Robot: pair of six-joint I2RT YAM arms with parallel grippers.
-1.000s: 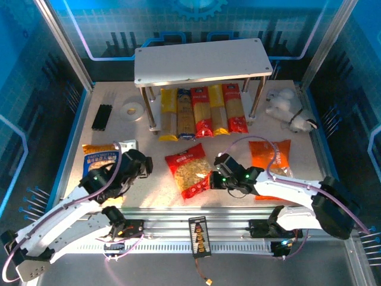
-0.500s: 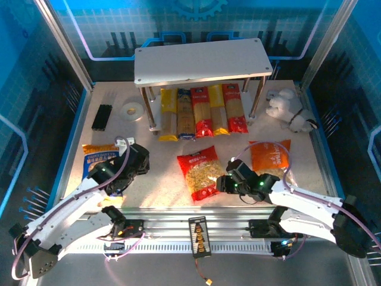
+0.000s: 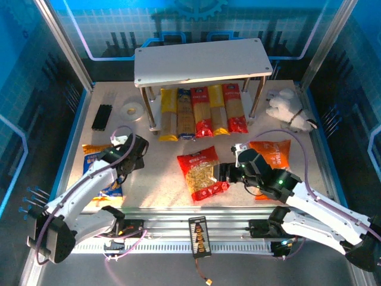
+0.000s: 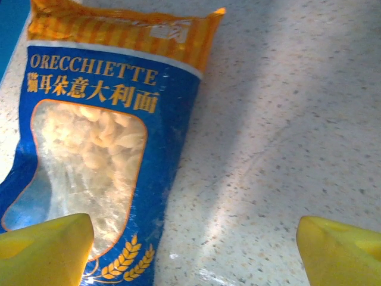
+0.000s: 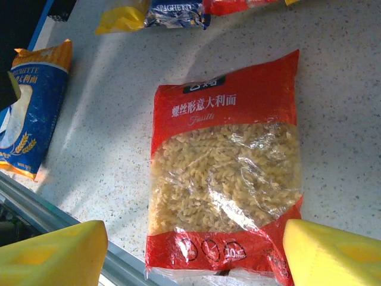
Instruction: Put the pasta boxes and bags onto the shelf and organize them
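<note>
Both hands stand open and empty. The left hand point(image 4: 193, 250) hangs over the desk point(image 3: 155, 179) with its yellow fingers point(image 4: 44, 250) spread wide, and the blue bag point(image 4: 89, 143) of orecchiette lies flat just to its 9 o'clock, under one fingertip only. The right hand point(image 5: 190, 256) is spread across the lower end of the red bag point(image 5: 226, 173) of fusilli, one finger off each side of it.

In the top view the shelf point(image 3: 202, 62) sits at 12 o'clock, with the five pasta boxes point(image 3: 202, 113) lying side by side beneath its top board. The blue bag is at 8 o'clock, the red bag at 6 and the orange bag point(image 3: 271, 156) at 4, all flat on the desk, so the bags look like what is left to do.

For a clean pick of the red bag, come straight down and pinch the sealed end or a gathered fold; the loose pasta will shift and the film is slippery. The left hand should shift toward 9 o'clock to centre on the blue bag before closing
</note>
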